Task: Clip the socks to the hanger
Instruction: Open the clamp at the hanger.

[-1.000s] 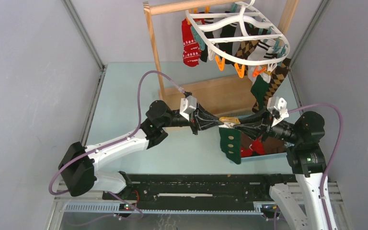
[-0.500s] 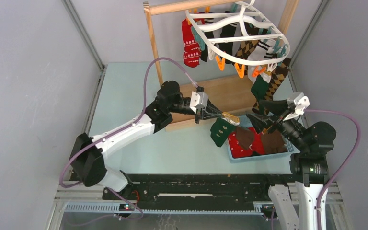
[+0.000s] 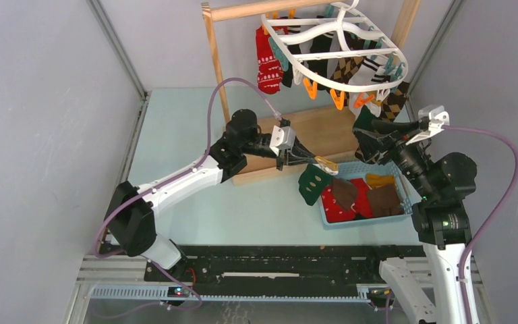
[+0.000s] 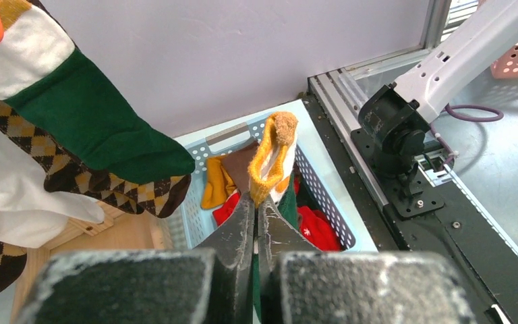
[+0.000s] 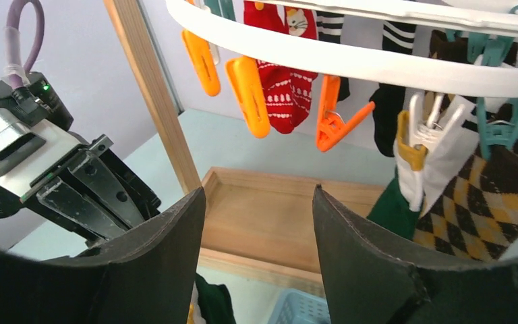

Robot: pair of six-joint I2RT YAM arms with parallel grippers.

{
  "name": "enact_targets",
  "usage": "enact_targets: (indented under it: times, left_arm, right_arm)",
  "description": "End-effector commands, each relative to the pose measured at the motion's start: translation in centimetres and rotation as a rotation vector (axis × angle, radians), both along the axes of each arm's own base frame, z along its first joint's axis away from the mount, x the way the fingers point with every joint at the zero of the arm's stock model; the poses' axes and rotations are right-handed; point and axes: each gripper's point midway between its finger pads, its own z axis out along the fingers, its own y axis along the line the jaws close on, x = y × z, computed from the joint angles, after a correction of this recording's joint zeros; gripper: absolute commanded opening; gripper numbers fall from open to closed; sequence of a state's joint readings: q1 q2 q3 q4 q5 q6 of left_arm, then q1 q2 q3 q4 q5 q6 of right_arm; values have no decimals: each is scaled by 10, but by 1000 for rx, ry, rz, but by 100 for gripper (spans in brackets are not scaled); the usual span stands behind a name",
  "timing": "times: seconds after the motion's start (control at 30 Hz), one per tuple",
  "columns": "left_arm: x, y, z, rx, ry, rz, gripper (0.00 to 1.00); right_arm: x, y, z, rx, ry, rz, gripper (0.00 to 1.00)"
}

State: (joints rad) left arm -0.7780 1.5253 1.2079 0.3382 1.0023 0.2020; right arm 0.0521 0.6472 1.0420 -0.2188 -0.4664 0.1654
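**Hazards.** The left claw is clamped shut on the mustard cuff of a dark green fabric sock. Only a narrow fold of the cuff sits between its tips, and the rest of the sock hangs below the claw. A quick swing could pull the fold free and drop the sock onto the desk or into the pale blue plastic basket just beyond the claw.

The right claw stands wide and empty. The white plastic oval hanger is directly above it, and the orange plastic clips hang just above and ahead of its tips. The hanger is suspended, so a push from the claw would probably swing it and shift the clip out of line. The socks already clipped to the right of this claw could snag on a finger. The wooden rack post stands well away on its left and does not limit the approach.

**Changes.** One second earlier, both claws meet at the cuff high over the desk beside the basket. Now the right claw has let go, opened and risen to the hanger rim. The left claw has carried the sock toward the rack.
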Motion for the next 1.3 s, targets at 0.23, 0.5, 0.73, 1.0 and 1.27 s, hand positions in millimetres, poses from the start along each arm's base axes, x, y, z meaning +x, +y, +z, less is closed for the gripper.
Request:
enact_targets:
  times: [0.23, 0.5, 0.73, 1.0, 1.27]
  left_arm:
    - [5, 2, 20, -61, -51, 24, 0]
    - [6, 3, 22, -65, -47, 44, 0]
    - [7, 3, 24, -68, -47, 47, 0]
    - [6, 4, 25, -69, -50, 46, 0]
    - [5, 6, 24, -67, -47, 47, 0]
  right_arm:
    - [29, -15, 23, 129, 14, -190, 63]
    - [38, -4, 28, 153, 6, -198, 62]
    - [52, -9, 40, 151, -31, -272, 64]
    - [63, -9, 41, 138, -46, -317, 60]
    - [69, -10, 46, 144, -61, -341, 60]
